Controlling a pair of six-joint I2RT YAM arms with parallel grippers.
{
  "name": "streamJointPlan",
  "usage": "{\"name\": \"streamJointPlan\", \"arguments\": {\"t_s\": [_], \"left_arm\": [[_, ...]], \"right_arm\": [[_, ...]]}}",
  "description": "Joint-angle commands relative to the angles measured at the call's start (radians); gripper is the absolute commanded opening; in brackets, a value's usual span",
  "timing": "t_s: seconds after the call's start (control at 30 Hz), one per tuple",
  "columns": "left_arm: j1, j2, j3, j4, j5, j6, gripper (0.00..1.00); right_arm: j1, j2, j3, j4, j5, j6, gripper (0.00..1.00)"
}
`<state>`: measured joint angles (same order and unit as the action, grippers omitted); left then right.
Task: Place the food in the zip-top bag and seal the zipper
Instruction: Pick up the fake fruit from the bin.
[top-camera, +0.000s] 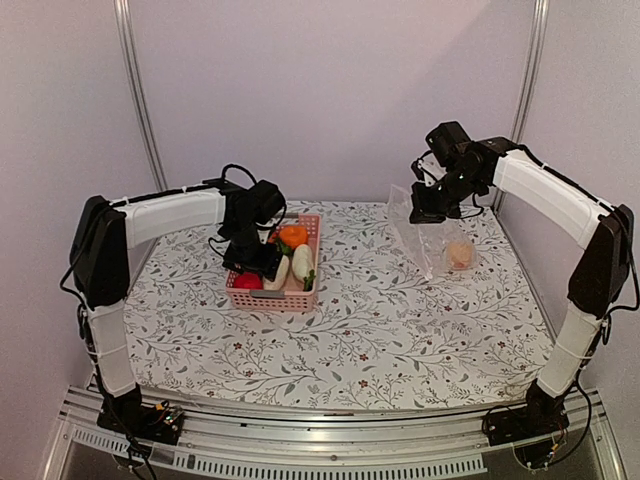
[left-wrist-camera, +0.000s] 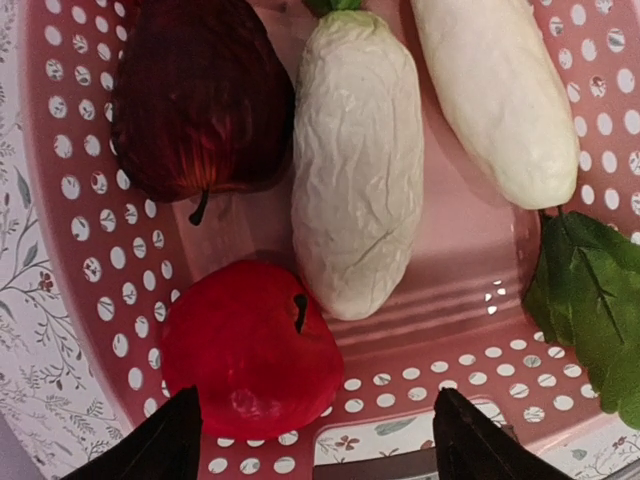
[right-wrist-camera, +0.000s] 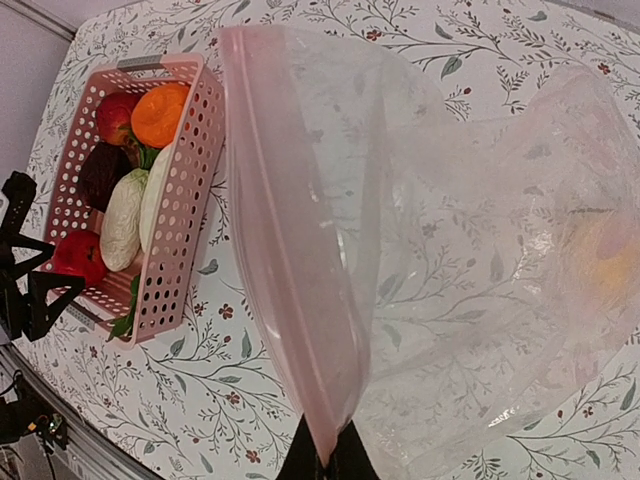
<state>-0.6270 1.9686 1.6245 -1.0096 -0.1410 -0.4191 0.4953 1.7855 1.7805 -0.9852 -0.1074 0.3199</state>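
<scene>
The pink basket (top-camera: 301, 296) holds toy food: a red piece (left-wrist-camera: 250, 345), a dark purple piece (left-wrist-camera: 195, 95), two white radishes (left-wrist-camera: 357, 160) and an orange piece (top-camera: 293, 236). My left gripper (left-wrist-camera: 312, 445) is open, above the basket's near end, its fingers either side of the red piece's edge. My right gripper (right-wrist-camera: 327, 462) is shut on the mouth edge of the clear zip-top bag (right-wrist-camera: 450, 250), holding it up above the table. The pinkish zipper strip (right-wrist-camera: 285, 250) runs up from the jaws. One orange-yellow piece (top-camera: 460, 254) lies in the bag's bottom.
The floral tablecloth (top-camera: 380, 340) covers the table. The basket stands left of centre and the bag hangs at the right rear, near the right wall post (top-camera: 528, 70). A green leaf (left-wrist-camera: 590, 300) lies in the basket's right corner.
</scene>
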Motion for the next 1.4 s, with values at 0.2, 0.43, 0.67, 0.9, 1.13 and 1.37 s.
{"name": "streamJointPlan", "arguments": {"t_s": [0.2, 0.43, 0.67, 0.9, 1.13, 1.37], "left_arm": [[0.014, 0.083, 0.012, -0.065, -0.046, 0.02, 0.83], [0.014, 0.139, 0.044, -0.067, -0.059, 0.045, 0.8], [0.014, 0.107, 0.13, -0.068, -0.079, 0.048, 0.65], [0.012, -0.012, 0.196, -0.072, -0.033, -0.008, 0.56], [-0.012, -0.102, 0.258, 0.187, 0.218, -0.059, 0.52], [-0.07, -0.106, 0.237, 0.56, 0.454, -0.068, 0.49]], "right_arm": [[-0.003, -0.013, -0.005, 0.013, -0.028, 0.0, 0.0], [-0.004, -0.023, -0.01, 0.009, -0.015, 0.001, 0.0], [-0.004, -0.032, -0.009, 0.003, -0.012, 0.014, 0.0], [-0.003, -0.045, -0.002, -0.023, -0.004, 0.016, 0.0], [-0.004, -0.041, 0.019, -0.029, -0.047, 0.02, 0.0], [-0.002, -0.025, 0.056, -0.022, -0.101, 0.031, 0.0]]}}
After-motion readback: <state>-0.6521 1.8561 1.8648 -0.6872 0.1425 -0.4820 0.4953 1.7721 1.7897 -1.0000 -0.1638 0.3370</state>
